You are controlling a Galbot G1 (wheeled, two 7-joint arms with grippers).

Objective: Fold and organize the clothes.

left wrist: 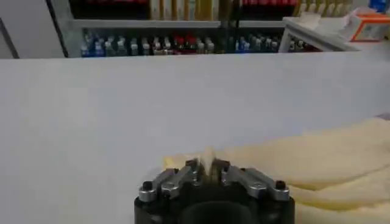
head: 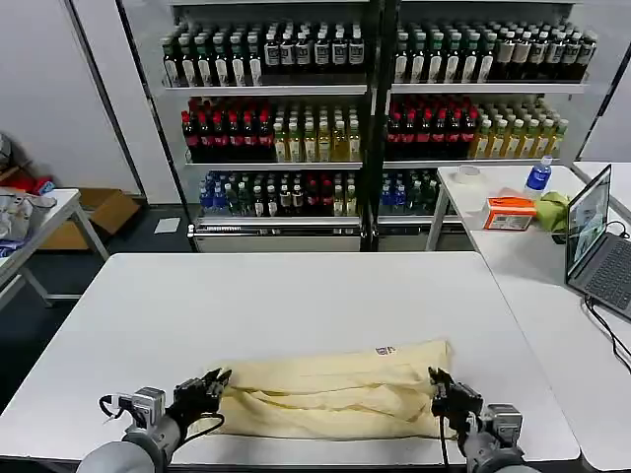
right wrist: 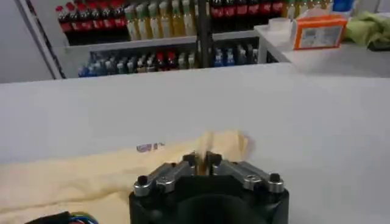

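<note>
The clothes are one pale yellow T-shirt point(head: 335, 389), folded into a long band across the near part of the white table point(head: 296, 296), with a small printed label point(head: 385, 350) on its far edge. My left gripper point(head: 209, 382) is shut on the shirt's left end, a pinch of cream fabric standing up between its fingertips point(left wrist: 207, 165). My right gripper point(head: 441, 384) is shut on the shirt's right end, with cloth pinched between its fingers point(right wrist: 203, 159). In the right wrist view the label point(right wrist: 150, 147) lies a little beyond the jaws.
A second white table point(head: 532, 256) on the right holds a laptop point(head: 596, 241), an orange box point(head: 510, 213), a green cloth point(head: 552, 209), a blue bottle point(head: 538, 175) and a tape roll point(head: 467, 174). Shelves of bottles point(head: 375, 108) stand behind. A table with clutter point(head: 25, 222) is at left.
</note>
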